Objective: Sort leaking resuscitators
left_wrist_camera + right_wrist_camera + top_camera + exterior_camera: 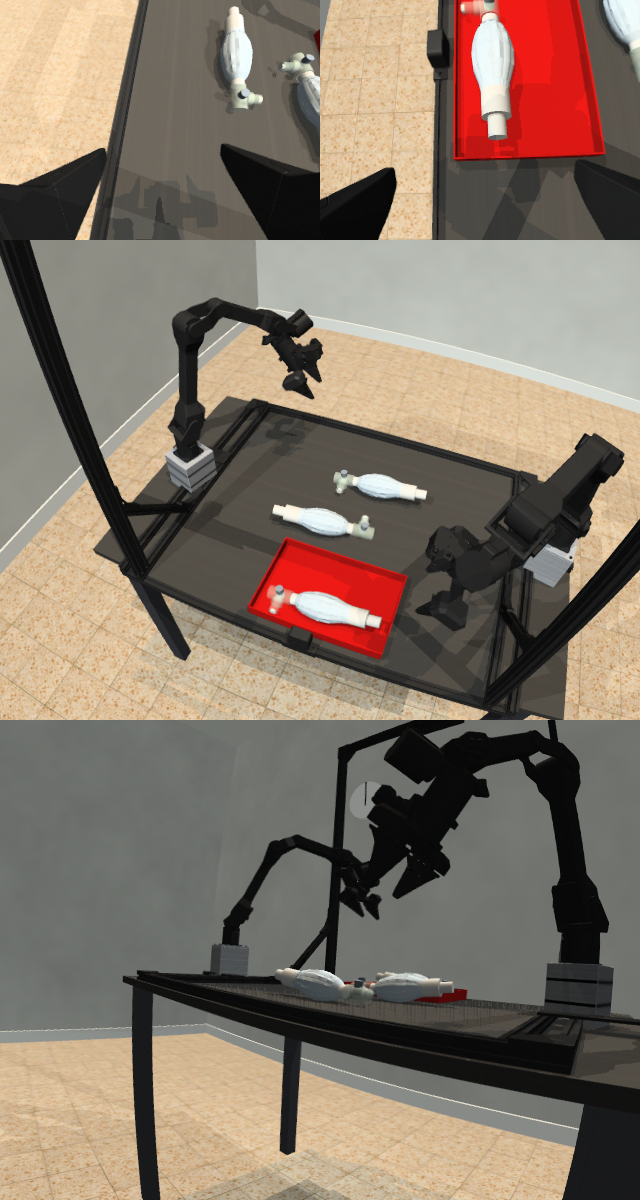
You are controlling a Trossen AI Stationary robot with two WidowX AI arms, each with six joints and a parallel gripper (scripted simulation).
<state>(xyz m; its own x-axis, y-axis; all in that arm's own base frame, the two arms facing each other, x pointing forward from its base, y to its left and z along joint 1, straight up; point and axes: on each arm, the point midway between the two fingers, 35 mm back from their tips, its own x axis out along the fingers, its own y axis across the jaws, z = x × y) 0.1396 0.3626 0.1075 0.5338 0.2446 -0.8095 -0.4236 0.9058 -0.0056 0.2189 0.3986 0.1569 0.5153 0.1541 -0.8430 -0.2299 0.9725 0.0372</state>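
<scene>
Along the long edge of the desk (232, 529) (496, 1019) (170, 75) (620, 200), the red tray (343, 558) (454, 996) (318, 40) (545, 115) holds one breathing bag, the tray bag (323, 607) (383, 975) (492, 55), lying lengthwise beside the outer long wall. Its valve, see-through and tinted by the red beneath, points away from the right arm; its pale tail ends near the short wall on that arm's side, within the walls as seen from above. Two more bags lie on the desk outside the tray. The middle bag (324, 521) (403, 987) (310, 100) (625, 20) is just beside the tray's inner long wall, apart from it, its valve toward the right arm. Beyond it, the far bag (381, 485) (315, 983) (236, 55) lies turned the other way, valve toward the left arm; these two do not touch. Each valve carries a grey knob on top. Left pincer (315, 389) (382, 892) (163, 148): spread, nothing between the fingers, raised near the far desk edge, well apart from all bags. Right pincer (423, 589) (370, 917) (485, 166): likewise spread and empty, above the desk beside the tray's short wall, touching no bag. Cannot tell by eye which bags leak.
</scene>
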